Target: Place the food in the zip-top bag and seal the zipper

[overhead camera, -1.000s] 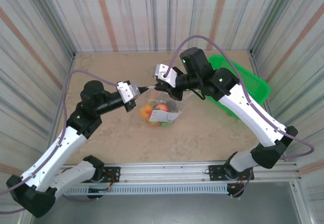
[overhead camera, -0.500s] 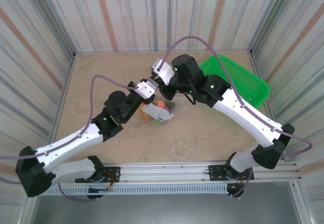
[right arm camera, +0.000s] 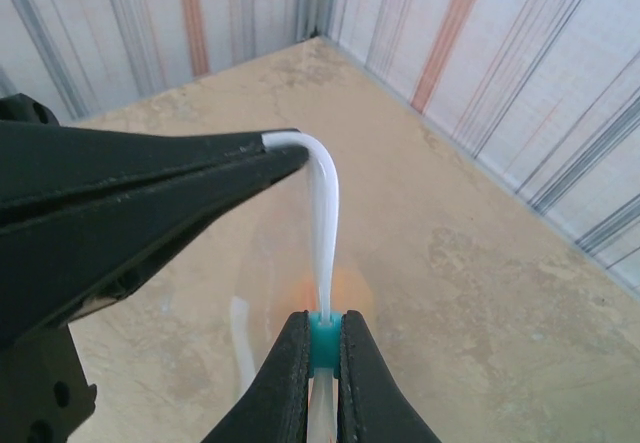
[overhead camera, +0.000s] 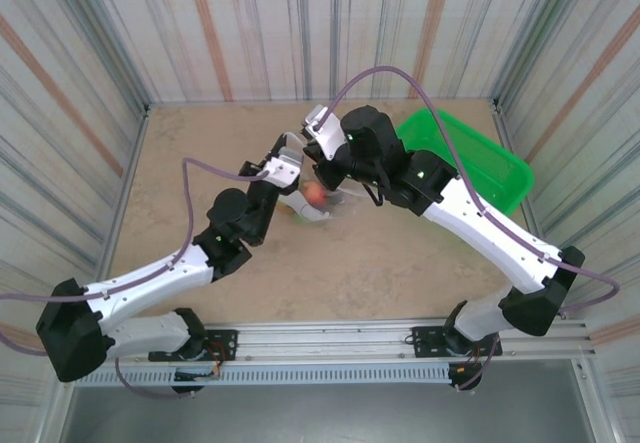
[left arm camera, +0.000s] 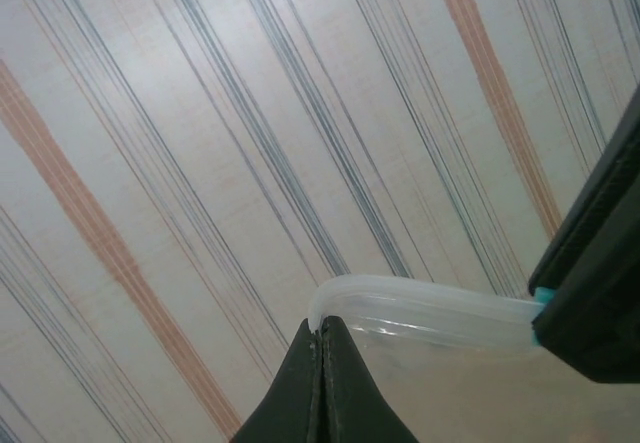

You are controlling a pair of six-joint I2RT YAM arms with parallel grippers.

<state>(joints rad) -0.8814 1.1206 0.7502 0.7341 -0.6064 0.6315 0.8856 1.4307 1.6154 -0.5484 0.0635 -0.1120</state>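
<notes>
Pale zipper (right arm camera: 327, 233): pinched at two spots and bowed in a curve between them, lifted clear of the table (overhead camera: 200, 153).
Left gripper (left arm camera: 322, 331): jaws pressed tight on the zipper's end, nothing else caught.
Right gripper (right arm camera: 322, 335): jaws clenched on the zipper at a small teal piece (right arm camera: 322, 343), just beside the other pinch.
Zip-top bag (overhead camera: 325, 203): hung below both grippers over the table's middle.
Food (overhead camera: 316, 193): an orange-red piece is seen inside the bag; the rest cannot be told.
Left arm: stretched diagonally from the near-left base, wrist tipped upward.
Right arm: raised from the near-right base, elbow bent, reached leftward past the green basket (overhead camera: 490, 163).
</notes>
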